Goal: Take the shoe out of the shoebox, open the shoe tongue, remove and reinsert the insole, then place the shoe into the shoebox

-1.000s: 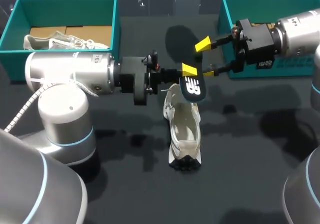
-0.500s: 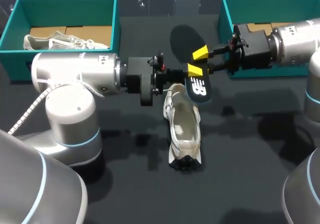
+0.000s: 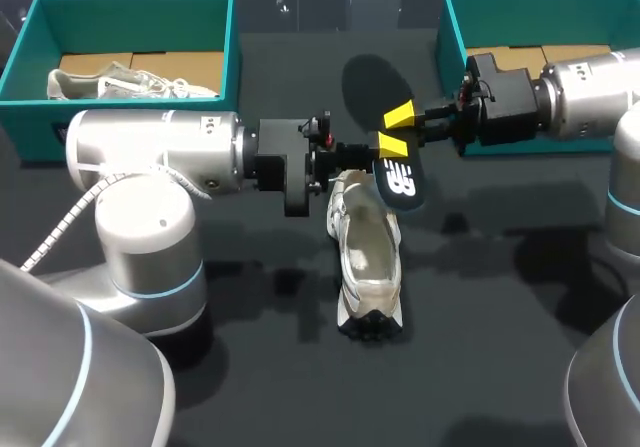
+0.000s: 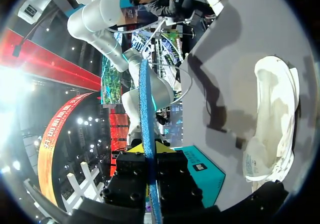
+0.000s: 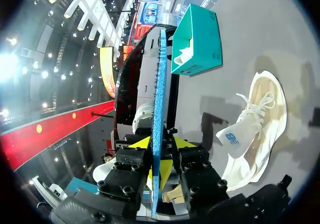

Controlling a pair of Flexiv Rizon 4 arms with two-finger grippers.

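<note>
The matte black counter [image 3: 500, 367] carries two teal, straight-walled shoeboxes at its far corners. The left shoebox [image 3: 130, 7] holds a second pale laced shoe [image 3: 130, 82], and the right shoebox [image 3: 450, 37] shows brown cardboard. Between them the cream mesh shoe [image 3: 366, 257] lies on the counter, opening upward. Over its far end the thin, blue-edged insole [image 3: 400, 179] is pinched from both sides by the left end effector [image 4: 148, 149] and the right end effector [image 5: 160, 146].

Evenly lit from above on a dark table [image 3: 480, 347], with soft shadows beside the pale shoe [image 3: 365, 257]. Dark oval patch behind the grippers, the wide front part of the insole. Harsh white glare in both wrist views, with lines bent towards the rims.
</note>
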